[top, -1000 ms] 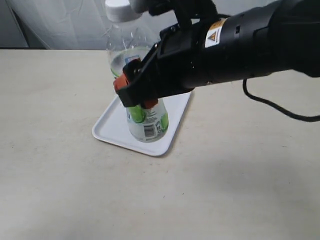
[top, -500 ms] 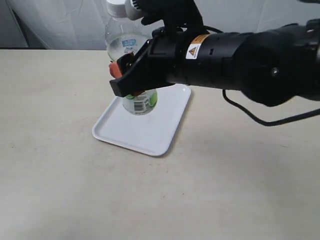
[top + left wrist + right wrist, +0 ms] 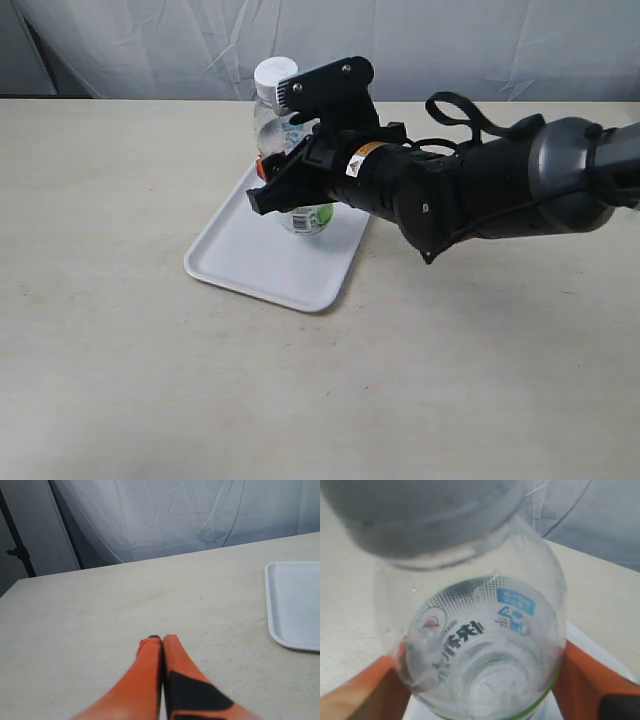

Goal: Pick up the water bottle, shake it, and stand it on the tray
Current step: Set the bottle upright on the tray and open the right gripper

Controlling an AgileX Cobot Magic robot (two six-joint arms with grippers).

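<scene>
Jaws round bottle (image 3: 272,80) — near tray (image 3: 250,268) rim

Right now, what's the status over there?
Right gripper shut on water bottle. Bottle upright over tray, touchdown unclear. Left gripper shut, empty. Nothing in the way.

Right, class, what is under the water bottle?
The tray lies under the water bottle. The right jaws cover its middle; whether its base touches the tray is unclear.
</scene>
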